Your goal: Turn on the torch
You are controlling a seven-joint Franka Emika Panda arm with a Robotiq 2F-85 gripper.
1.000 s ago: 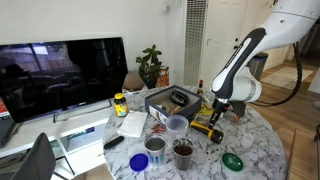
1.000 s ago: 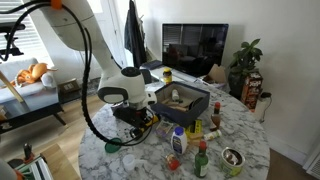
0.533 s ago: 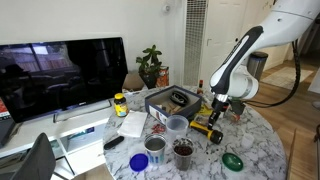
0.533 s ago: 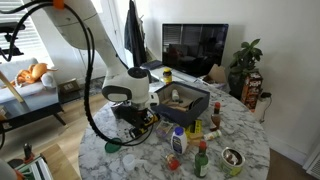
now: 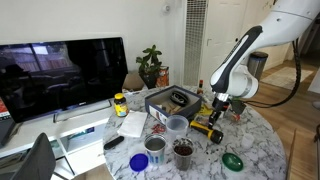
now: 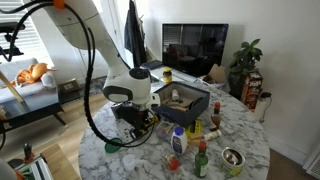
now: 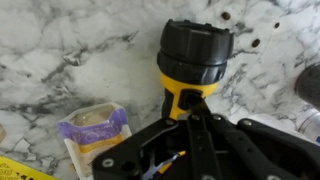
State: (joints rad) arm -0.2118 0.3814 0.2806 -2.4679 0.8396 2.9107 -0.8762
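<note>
Living-room surroundings frame the scene: a dark television (image 5: 60, 75) on a low white stand, a leafy potted plant (image 5: 150, 65) beside it, pale walls and a wooden floor. In both exterior views a round, white, grey-veined marble bench (image 5: 258, 140) is crowded with things: a black tray (image 5: 170, 99) near its middle, two dark-filled cups (image 5: 183, 150) toward one edge, a green lid (image 5: 232, 160) close to the rim, and a yellow-labelled jar (image 5: 120, 103) at the edge nearest the television. The torch (image 7: 193, 62) lies on its side on bare marble, between the tray and the bench edge on the arm's side, with its black head pointing away from the claw (image 7: 190, 118). In the wrist view the claw looks clenched, its dark fingers drawn together to a narrow tip that touches the torch's yellow body. A purple-edged packet (image 7: 92, 128) lies just beside it.
</note>
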